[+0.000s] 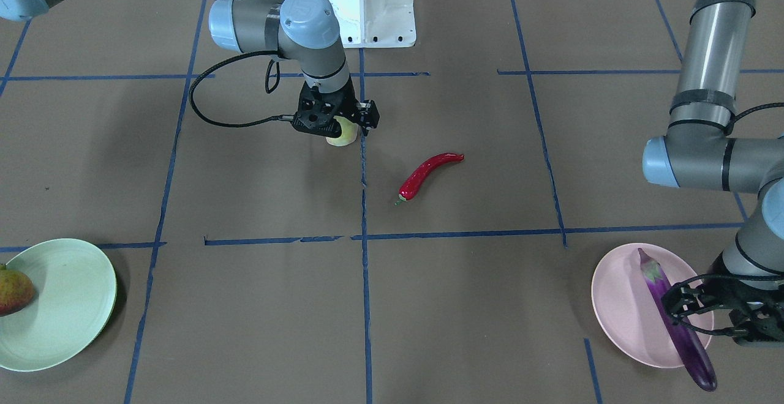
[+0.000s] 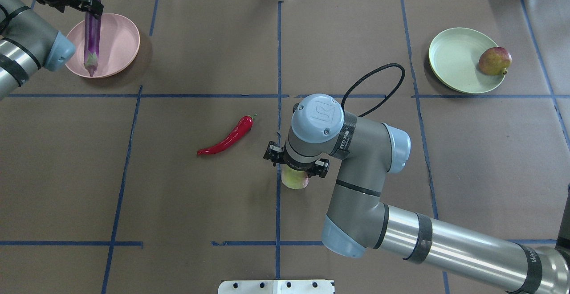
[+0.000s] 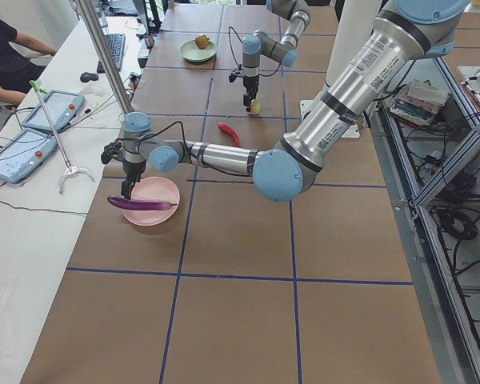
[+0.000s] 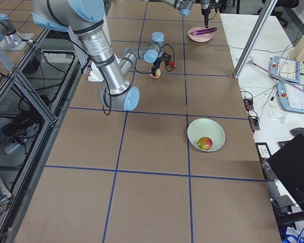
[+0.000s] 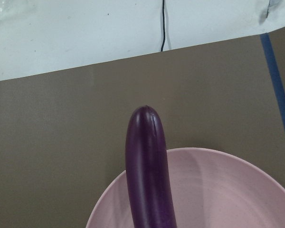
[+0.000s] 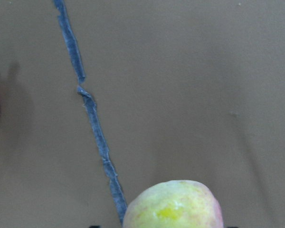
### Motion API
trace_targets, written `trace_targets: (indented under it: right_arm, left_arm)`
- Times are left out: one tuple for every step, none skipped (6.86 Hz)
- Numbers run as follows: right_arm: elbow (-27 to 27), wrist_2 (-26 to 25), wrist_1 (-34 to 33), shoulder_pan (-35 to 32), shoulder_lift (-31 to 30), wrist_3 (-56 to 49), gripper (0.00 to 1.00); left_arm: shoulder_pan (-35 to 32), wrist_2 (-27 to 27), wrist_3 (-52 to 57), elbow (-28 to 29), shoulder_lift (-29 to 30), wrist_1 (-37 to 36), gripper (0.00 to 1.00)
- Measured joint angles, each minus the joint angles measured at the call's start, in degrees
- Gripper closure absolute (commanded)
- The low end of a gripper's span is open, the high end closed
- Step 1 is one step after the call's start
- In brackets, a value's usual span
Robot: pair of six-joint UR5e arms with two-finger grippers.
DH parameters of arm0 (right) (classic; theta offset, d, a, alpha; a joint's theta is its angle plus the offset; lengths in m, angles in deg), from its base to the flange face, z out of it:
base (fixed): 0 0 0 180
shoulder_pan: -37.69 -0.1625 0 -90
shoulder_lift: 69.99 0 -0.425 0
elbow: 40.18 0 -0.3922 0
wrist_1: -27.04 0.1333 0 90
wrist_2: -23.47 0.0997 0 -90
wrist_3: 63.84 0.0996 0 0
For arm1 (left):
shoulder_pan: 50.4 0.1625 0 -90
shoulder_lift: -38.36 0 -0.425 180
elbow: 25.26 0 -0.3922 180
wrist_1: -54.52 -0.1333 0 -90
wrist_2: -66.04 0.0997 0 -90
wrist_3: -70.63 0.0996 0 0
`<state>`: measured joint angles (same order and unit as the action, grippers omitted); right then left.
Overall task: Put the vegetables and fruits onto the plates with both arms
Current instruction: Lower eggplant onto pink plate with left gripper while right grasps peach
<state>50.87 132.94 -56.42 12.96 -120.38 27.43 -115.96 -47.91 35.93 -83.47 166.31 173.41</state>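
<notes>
My left gripper (image 2: 92,11) is open over the far end of the purple eggplant (image 2: 92,40). The eggplant lies across the pink plate (image 2: 118,44) with that end past the rim, as the left wrist view shows (image 5: 147,166). My right gripper (image 2: 295,169) is down over the pale peach (image 2: 295,180) on the table. Its jaws stand open on either side of the peach, which fills the bottom of the right wrist view (image 6: 173,206). The red chili (image 2: 227,140) lies left of the peach. The pomegranate-like fruit (image 2: 494,61) rests on the rim of the green plate (image 2: 454,58).
The white base block (image 2: 276,286) sits at the near table edge. Blue tape lines cross the brown table cover. Operator desks with tablets run along the far side. The right arm's elbow hangs over the table to the right of the peach.
</notes>
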Motion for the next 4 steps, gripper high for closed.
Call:
trace_targets:
  right_arm:
    - [0.3, 0.1, -0.1, -0.2, -0.2, -0.1, 1.0]
    - [1.3, 0.6, -0.1, -1.5, -0.7, -0.2, 1.0]
    - [3.1, 1.8, -0.1, -4.4, -2.0, -0.6, 1.0]
    - [4.8, 4.1, -0.1, -9.0, -3.6, -2.6, 1.0]
  left_arm:
    - [1.0, -2.8, -4.3, -1.9, -0.1, -0.2, 0.0]
    - [2.8, -5.5, -8.6, -5.0, -0.3, -0.5, 0.0]
    - [5.4, -7.7, -13.4, -9.0, -0.7, -0.6, 0.0]
    - [8.9, -9.3, -18.4, -13.5, -1.3, -0.7, 0.0]
